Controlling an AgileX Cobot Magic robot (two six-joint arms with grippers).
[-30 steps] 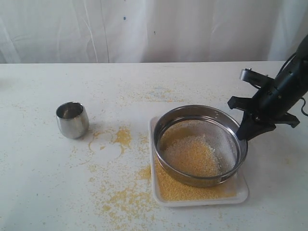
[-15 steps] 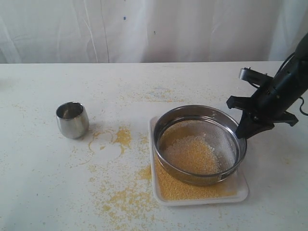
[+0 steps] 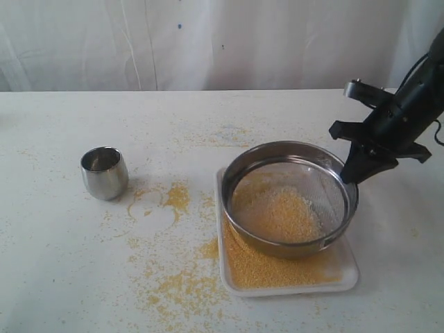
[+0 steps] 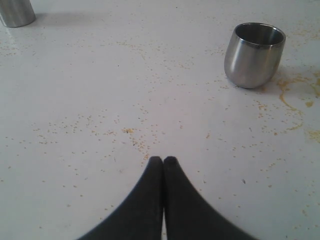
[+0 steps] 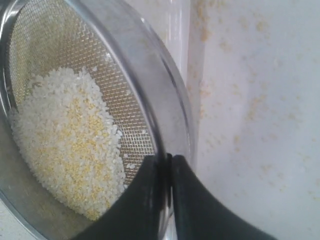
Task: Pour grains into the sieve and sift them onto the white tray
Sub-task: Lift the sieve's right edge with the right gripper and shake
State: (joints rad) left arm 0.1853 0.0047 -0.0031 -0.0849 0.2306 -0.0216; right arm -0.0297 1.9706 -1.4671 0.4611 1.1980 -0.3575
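Observation:
The round steel sieve (image 3: 290, 198) (image 5: 150, 75) hangs tilted just above the white tray (image 3: 347, 267), with a heap of pale and yellow grains (image 3: 283, 214) (image 5: 67, 145) on its mesh. My right gripper (image 3: 345, 182) (image 5: 166, 159) is shut on the sieve's right rim, one finger inside the wall and one outside. Fine yellow grains (image 3: 267, 269) cover the tray under the sieve. My left gripper (image 4: 163, 160) is shut on nothing, low over the bare tabletop. The small steel cup (image 3: 104, 172) (image 4: 252, 55) stands upright apart from it.
Spilled yellow grains (image 3: 177, 281) lie scattered on the white tabletop left of the tray and near the cup. In the left wrist view the base of another steel vessel (image 4: 16, 12) shows at a corner. A white curtain hangs behind the table.
The sieve has lifted and shifted slightly away with my right gripper, and the grain heap inside has slid. The left gripper and the cup have not moved.

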